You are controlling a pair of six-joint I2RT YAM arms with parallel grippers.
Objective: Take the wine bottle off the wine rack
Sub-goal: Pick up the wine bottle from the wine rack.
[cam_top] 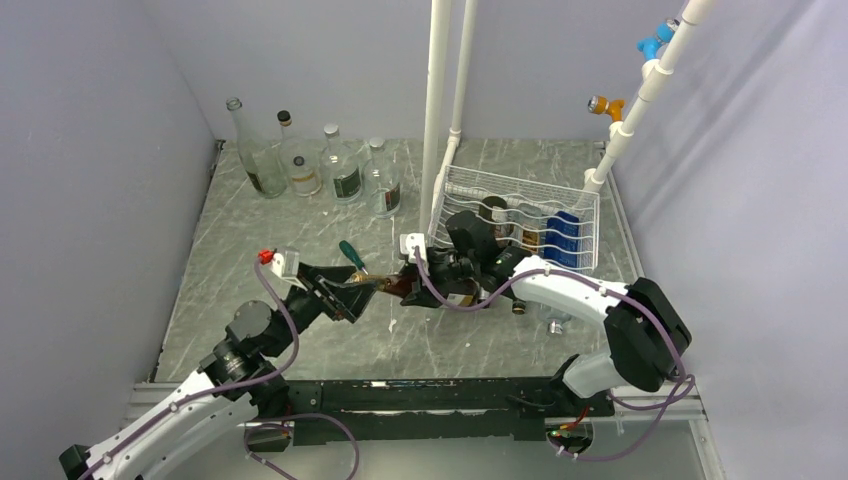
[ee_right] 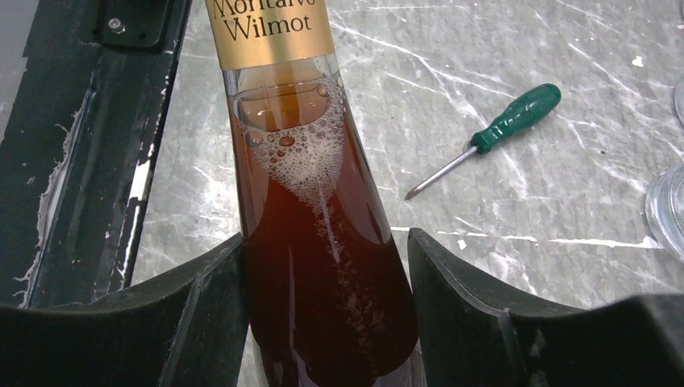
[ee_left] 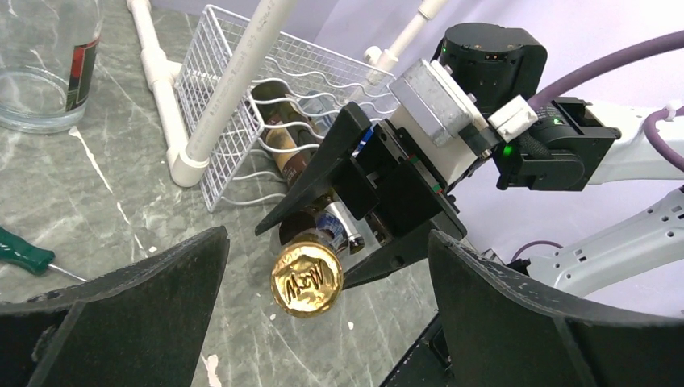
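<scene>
While the right gripper (ee_right: 323, 242) pinched the wine bottle (ee_right: 314, 322) across its dark shoulder, jaws pressed against the glass on both sides, the bottle hung roughly level above the table (cam_top: 450, 340). It was out of the wine rack (cam_top: 520, 200), just to the near left of it. Its gold-foiled top (ee_left: 306, 278) pointed left toward the left gripper (cam_top: 365, 288), whose jaws were spread wide. In the left wrist view the foil sat between the two black fingers (ee_left: 137, 298) without touching either. Amber liquid with a patch of foam showed below a gold neck label (ee_right: 266, 28) reading "Montalvo Wilmot".

The rack stood at the far right of the marble-patterned table, beside white pipes (cam_top: 440, 100). It held at least one other brown bottle (ee_left: 282, 137) in its wavy wires, plus something blue (cam_top: 565, 235) further right. A green-handled screwdriver (ee_right: 516, 117) lay flat on the table, just beyond the left gripper. Four clear glass bottles (cam_top: 320, 165) stood upright in a row at the far left, well apart from both arms.
</scene>
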